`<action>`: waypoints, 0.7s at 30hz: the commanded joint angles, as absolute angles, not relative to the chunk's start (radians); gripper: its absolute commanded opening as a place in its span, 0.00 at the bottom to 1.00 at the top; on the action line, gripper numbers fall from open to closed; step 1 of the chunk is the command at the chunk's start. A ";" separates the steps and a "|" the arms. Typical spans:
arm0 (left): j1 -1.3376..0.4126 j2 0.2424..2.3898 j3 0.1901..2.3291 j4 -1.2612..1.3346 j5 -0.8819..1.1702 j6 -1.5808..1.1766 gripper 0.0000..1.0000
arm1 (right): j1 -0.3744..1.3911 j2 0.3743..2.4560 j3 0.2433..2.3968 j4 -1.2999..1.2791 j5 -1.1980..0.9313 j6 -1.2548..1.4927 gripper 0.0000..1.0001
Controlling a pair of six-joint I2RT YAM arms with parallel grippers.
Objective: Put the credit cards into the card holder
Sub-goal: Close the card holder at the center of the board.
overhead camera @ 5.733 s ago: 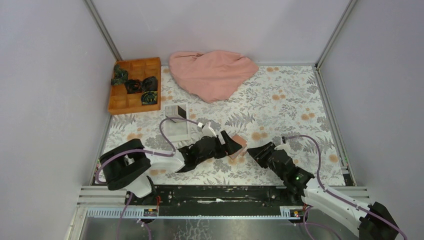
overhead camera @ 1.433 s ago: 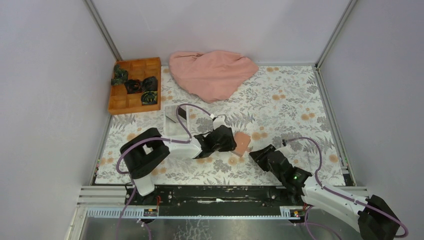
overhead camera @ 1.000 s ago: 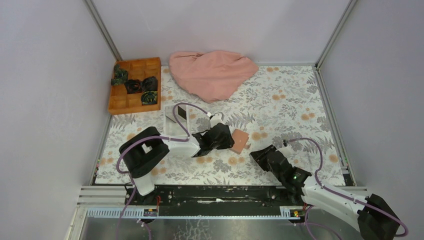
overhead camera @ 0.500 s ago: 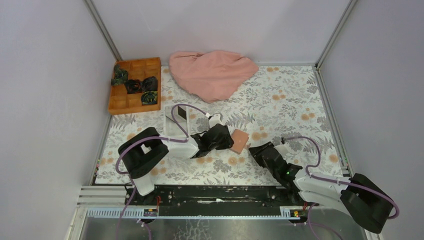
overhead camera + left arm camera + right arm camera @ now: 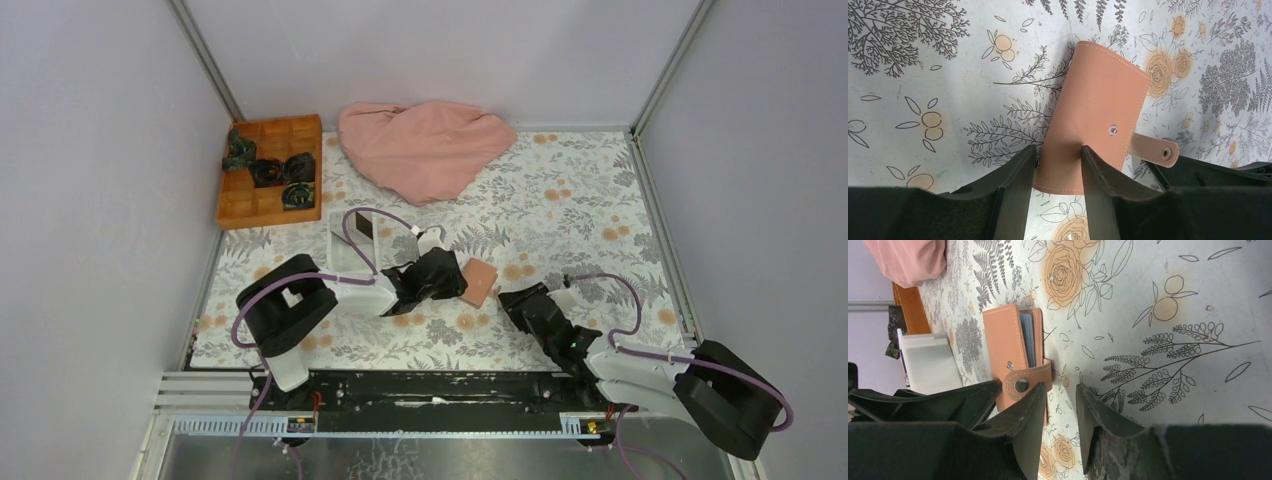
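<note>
The reddish-brown card holder (image 5: 482, 282) (image 5: 1098, 100) lies flat on the floral table, its snap strap (image 5: 1158, 148) (image 5: 1021, 385) undone. A blue credit card's edge (image 5: 1028, 340) shows inside its open side. My left gripper (image 5: 452, 276) (image 5: 1058, 152) stands over the holder's near end with jaws apart: one finger at its left edge, the other on its top face. My right gripper (image 5: 512, 298) (image 5: 1061, 390) is open just right of the strap, with only table between its fingers. A dark card (image 5: 363, 226) lies in the white tray.
The white tray (image 5: 340, 262) (image 5: 928, 360) sits just left of the left gripper. An orange wooden compartment box (image 5: 270, 175) with dark items is at the back left. A pink cloth (image 5: 425, 145) is heaped at the back middle. Metal rails edge the table.
The right arm has folded back at its base while its gripper crept slightly toward the holder's strap and its jaws stayed about as open. The left gripper has come down and moved sideways.
</note>
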State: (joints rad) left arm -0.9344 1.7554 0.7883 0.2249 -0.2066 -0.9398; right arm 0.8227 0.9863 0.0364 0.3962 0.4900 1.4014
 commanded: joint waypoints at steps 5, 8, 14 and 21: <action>-0.917 1.846 0.737 -0.053 -0.216 -0.892 0.47 | 0.792 1.089 0.047 0.419 0.532 1.378 0.37; -0.918 1.850 0.744 -0.058 -0.216 -0.890 0.47 | 0.782 1.112 0.050 0.447 0.521 1.366 0.37; -0.919 1.859 0.754 -0.061 -0.208 -0.888 0.46 | 0.773 1.136 0.076 0.467 0.499 1.329 0.37; -0.921 1.860 0.770 -0.072 -0.208 -0.879 0.46 | 0.771 1.182 0.086 0.521 0.452 1.313 0.37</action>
State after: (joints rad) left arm -0.9302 1.7699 0.8181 0.1967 -0.2050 -0.9241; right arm 0.7776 1.1439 0.0761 0.5434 0.4835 1.3518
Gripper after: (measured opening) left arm 0.456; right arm 0.367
